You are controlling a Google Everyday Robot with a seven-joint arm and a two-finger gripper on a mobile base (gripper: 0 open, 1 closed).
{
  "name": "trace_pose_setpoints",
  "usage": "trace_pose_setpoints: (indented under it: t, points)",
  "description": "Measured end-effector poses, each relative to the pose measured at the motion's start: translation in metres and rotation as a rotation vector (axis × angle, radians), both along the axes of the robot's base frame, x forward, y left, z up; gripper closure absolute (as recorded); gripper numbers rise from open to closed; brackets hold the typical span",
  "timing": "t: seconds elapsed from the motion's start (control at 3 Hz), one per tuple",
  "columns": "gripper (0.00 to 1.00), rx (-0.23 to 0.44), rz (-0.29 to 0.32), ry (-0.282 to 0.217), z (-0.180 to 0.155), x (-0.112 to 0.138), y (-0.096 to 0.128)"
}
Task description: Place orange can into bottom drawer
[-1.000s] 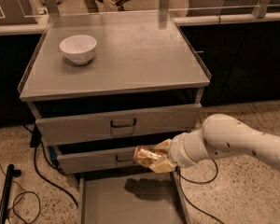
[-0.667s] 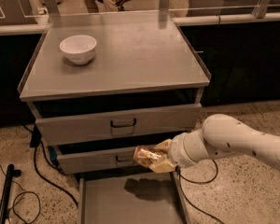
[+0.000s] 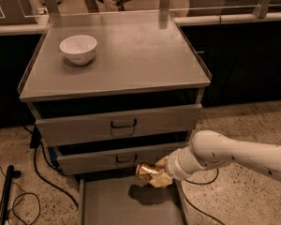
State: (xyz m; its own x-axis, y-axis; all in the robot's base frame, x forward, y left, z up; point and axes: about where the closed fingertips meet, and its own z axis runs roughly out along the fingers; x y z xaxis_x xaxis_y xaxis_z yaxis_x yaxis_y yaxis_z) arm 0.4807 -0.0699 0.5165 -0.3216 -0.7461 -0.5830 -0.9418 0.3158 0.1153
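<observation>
Camera view, the only one. The gripper (image 3: 158, 176) hung over the rear part of the open bottom drawer (image 3: 107, 205), just in front of the middle drawer (image 3: 84, 162). It sat at the end of the white arm (image 3: 234, 154), which reached in from the right of the picture. Its fingers were clenched on the orange can (image 3: 147, 171). The can was held in the air, clear of the drawer floor, and its shadow (image 3: 147, 194) fell on the grey floor below. The can lay roughly on its side, with its long axis near level and running left to right. Its round end pointed left, away from the wrist, and the fingers gripped the right-hand part of its body. Key relation: the can sat above the drawer floor, inside the line of the right side wall, so the drop-off spot lay straight down from the gripper and not off to either side. Judgement: carry done, release not yet made; the next move probably calls for a short lowering, then letting go. Risk: lying on its side, the can may roll front to back on the flat floor once freed. A white bowl (image 3: 78, 48) stood on the cabinet (image 3: 140, 60) top, well apart and not involved. Cables (image 3: 18, 205) lay on the floor to the left.
</observation>
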Motion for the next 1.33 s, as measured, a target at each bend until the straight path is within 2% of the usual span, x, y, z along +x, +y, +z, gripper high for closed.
trace_pose_setpoints:
  t: [0.33,0.67,1.0,1.33]
  points:
    - [1.00,0.017,0.003,0.036,-0.048,-0.002,0.001]
    - [1.00,0.065,-0.006,0.024,-0.090,0.003,0.001]
    - [1.00,0.085,-0.025,-0.045,-0.107,0.014,-0.003]
    - [1.00,0.074,-0.060,-0.063,-0.133,0.026,-0.015]
